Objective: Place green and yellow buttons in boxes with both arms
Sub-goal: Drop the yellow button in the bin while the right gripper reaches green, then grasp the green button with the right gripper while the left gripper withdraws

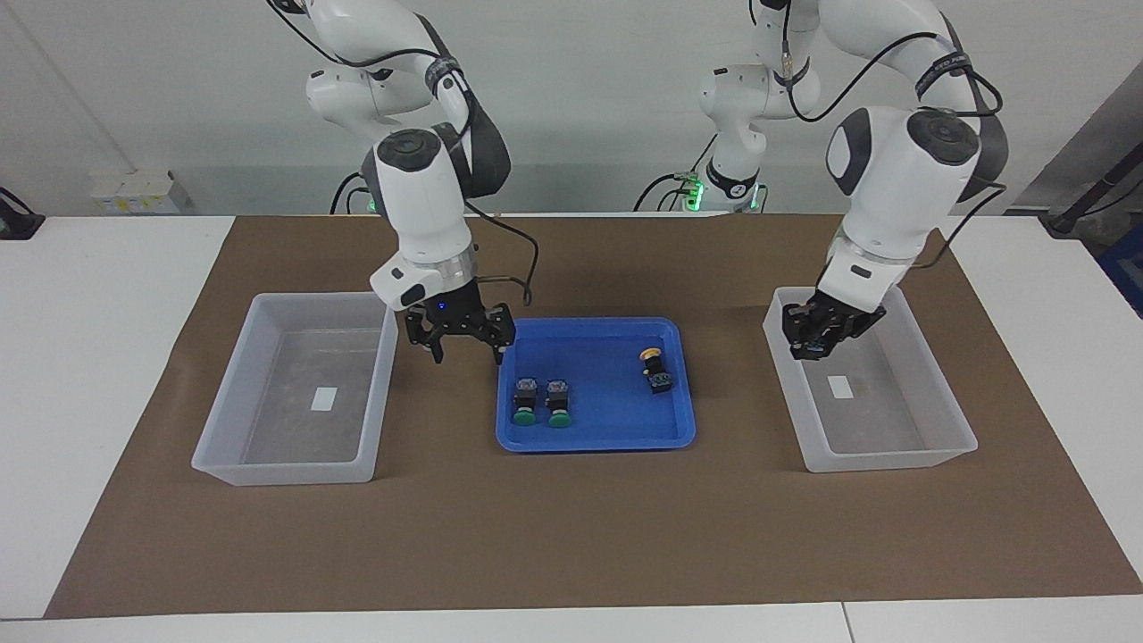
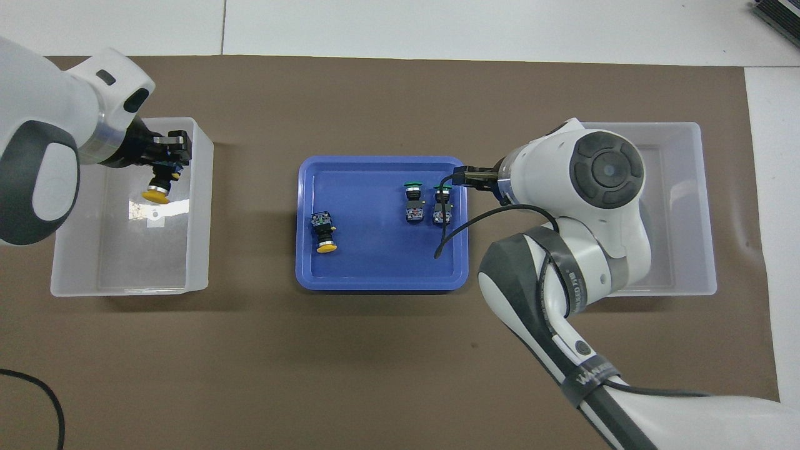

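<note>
My left gripper (image 1: 817, 339) is shut on a yellow button (image 2: 157, 190) and holds it over the half farther from the robots of the box (image 1: 948, 397) at the left arm's end; in the overhead view this gripper (image 2: 164, 167) is over that box (image 2: 199, 212). My right gripper (image 1: 469, 353) is open and empty over the blue tray's corner, near two green buttons (image 1: 524, 404) (image 1: 559, 404). A second yellow button (image 1: 656, 368) lies in the tray toward the left arm's end. The box (image 1: 228, 393) at the right arm's end holds only its label.
The shallow blue tray (image 1: 594, 442) sits mid-table between the boxes on a brown mat (image 1: 571, 536). In the overhead view the right arm covers part of its box (image 2: 700, 206), and a black cable loop (image 2: 450, 234) hangs over the tray (image 2: 381, 284).
</note>
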